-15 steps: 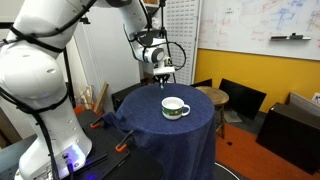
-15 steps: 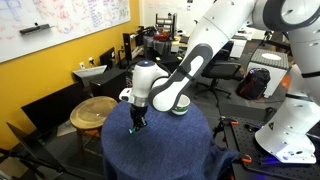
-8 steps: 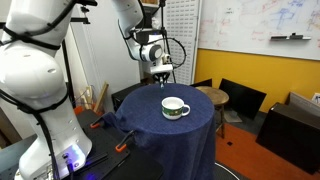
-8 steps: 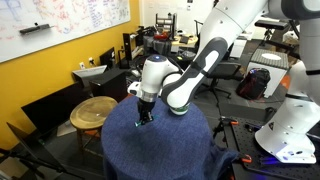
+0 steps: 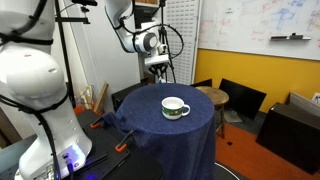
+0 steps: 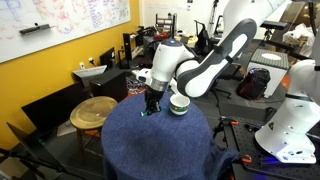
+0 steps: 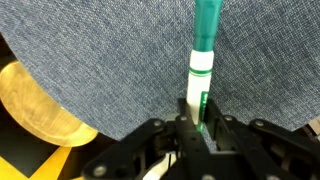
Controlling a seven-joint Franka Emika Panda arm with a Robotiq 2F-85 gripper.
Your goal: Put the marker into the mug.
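At the wrist the hand (image 7: 197, 122) grips the marker (image 7: 202, 68); exterior views add the mug (image 5: 175, 107)

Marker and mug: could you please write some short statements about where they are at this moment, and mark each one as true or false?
1. The gripper is shut on the marker. True.
2. The marker lies inside the mug. False: it is held in the gripper, outside the mug.
3. The mug stands upright on the blue cloth. True.
4. The mug stands on the wooden stool. False: it stands on the cloth-covered table, and the stool is beside that table.
5. The far end of the marker is red. False: it is teal-green.
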